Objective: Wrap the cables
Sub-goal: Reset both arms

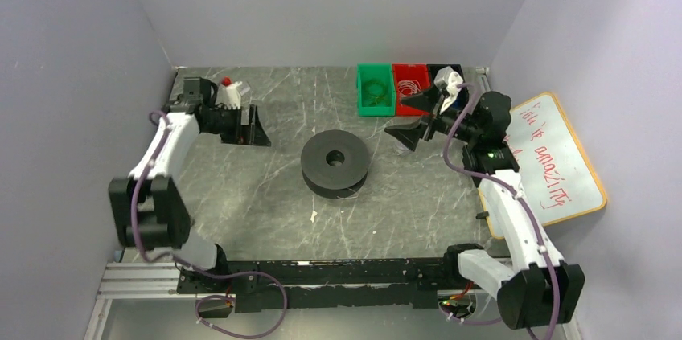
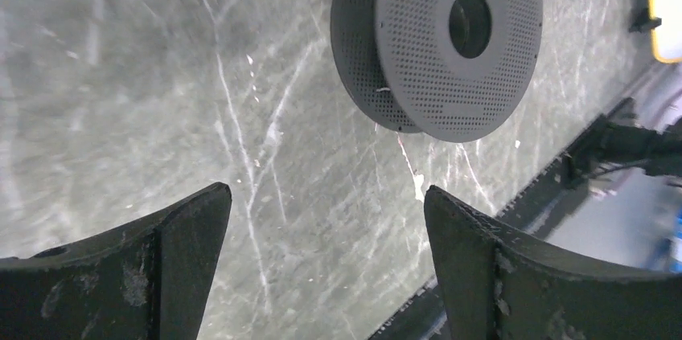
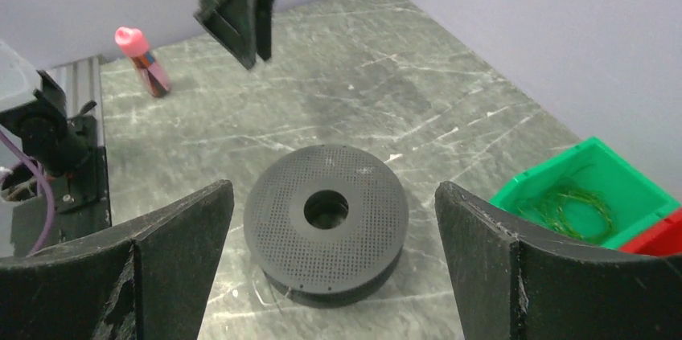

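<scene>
A black spool (image 1: 336, 161) with two perforated discs and a round centre hole lies flat on the grey marbled table (image 1: 265, 195), near the middle of the overhead frame. No cable can be made out wound on it. The left pincer (image 1: 251, 126) hangs above the table in the upper left of that frame, well apart from the spool. In its own wrist view its two dark fingers (image 2: 173, 264) stand wide apart with only bare tabletop between them and nothing held, and the spool (image 2: 438, 43) sits at the top of that picture. The right pincer (image 1: 404, 117) hovers to the upper right of the spool, just below a row of small bins along the far edge of the table. It too is spread wide and holds nothing. From its wrist camera the spool (image 3: 326, 223) shows low in the centre, framed by the two fingers (image 3: 165, 264). The green bin (image 1: 375, 89) holds a loose coil of thin green wire (image 3: 573, 210). The red bin (image 1: 411, 80) beside it holds pale looped wire (image 1: 412, 83), too small to describe further. A small bottle (image 3: 143, 60) with a pink-red cap stands upright near the far left edge of the table. A whiteboard (image 1: 556, 159) with an orange rim and red writing lies at the right of the overhead frame. A tiny white scrap (image 1: 314, 215) lies on the table below the spool.
</scene>
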Controlling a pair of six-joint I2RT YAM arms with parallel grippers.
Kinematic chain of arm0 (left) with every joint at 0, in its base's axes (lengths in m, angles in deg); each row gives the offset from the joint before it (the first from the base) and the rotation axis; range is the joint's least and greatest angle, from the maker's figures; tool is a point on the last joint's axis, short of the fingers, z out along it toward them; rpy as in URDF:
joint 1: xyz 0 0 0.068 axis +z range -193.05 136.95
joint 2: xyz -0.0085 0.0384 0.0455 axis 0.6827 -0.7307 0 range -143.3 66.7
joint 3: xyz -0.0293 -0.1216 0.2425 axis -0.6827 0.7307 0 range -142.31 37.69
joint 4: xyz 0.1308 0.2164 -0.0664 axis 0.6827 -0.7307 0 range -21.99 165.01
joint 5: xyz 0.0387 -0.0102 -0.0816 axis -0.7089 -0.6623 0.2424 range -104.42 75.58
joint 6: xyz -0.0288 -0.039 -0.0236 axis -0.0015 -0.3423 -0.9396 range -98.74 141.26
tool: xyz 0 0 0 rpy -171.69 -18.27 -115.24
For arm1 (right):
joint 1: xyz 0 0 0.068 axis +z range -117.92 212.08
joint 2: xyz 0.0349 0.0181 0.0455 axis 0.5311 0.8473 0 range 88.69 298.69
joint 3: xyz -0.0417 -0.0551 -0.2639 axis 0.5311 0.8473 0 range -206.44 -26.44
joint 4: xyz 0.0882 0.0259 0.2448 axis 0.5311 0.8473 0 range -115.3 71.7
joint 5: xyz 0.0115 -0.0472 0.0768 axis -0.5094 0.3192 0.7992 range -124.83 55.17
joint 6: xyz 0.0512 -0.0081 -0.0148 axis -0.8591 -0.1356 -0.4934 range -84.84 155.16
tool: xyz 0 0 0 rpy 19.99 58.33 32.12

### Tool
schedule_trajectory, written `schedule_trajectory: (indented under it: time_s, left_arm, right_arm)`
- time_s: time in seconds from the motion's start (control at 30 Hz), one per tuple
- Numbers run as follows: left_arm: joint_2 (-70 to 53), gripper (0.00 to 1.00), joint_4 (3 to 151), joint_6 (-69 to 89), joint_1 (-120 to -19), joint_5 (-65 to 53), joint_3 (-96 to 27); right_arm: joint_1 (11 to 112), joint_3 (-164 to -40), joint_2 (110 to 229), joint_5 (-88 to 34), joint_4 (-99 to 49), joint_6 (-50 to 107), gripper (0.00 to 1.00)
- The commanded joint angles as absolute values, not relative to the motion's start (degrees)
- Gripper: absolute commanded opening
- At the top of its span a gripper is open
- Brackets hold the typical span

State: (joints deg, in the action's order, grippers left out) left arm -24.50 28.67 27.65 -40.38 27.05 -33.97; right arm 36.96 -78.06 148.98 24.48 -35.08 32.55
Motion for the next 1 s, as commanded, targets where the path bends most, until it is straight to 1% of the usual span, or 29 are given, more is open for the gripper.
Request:
schedule_trajectory:
  time_s: [0.0,0.17,0.23,0.3,0.4,0.43,0.57,0.7,0.83,0.97]
  left_arm:
    - [-11.66,0.94,31.58,29.1,-40.49,20.31,-31.55]
    - [-0.29,0.94,31.07,30.64,-40.42,14.93,-31.81]
    - [3.86,0.94,29.64,31.79,-40.42,14.69,-32.86]
    - [7.75,0.94,27.14,34.93,-40.42,16.94,-34.17]
    - [14.04,0.94,22.04,38.31,-40.42,19.57,-35.55]
    - [16.03,0.94,21.07,38.65,-40.42,19.47,-35.6]
    - [22.39,0.94,17.88,38.78,-40.37,16.92,-34.45]
    - [27.66,0.94,16.77,37.79,-40.17,13.59,-31.59]
    - [29.87,0.94,16.65,36.39,-40.16,11.51,-29.35]
    - [30.05,0.94,17.14,35.62,-40.15,12.79,-27.4]
  right_arm:
    - [37.16,-84.49,144.2,19.79,-12.8,46.72,0.99]
    - [37.17,-90.64,141.75,11.36,6.54,56.04,0.99]
    - [37.17,-91.07,139.72,5.53,8.59,51.5,0.99]
    - [37.17,-90.26,136.43,0.16,8.79,47.38,0.99]
    - [37.2,-87.17,128.44,-6.79,7.08,45.06,0.99]
    - [37.18,-87.55,127.47,-8.16,8.49,45.65,0.99]
    - [37.15,-87.75,123.66,-10.02,12.55,47.47,0.99]
    - [37.11,-88.11,121.16,-8.67,14.84,48.55,0.99]
    - [36.76,-86.95,119.53,-7.59,15.2,51.26,0.99]
    - [36.56,-86.3,119.61,-5.81,14.48,51.53,0.99]
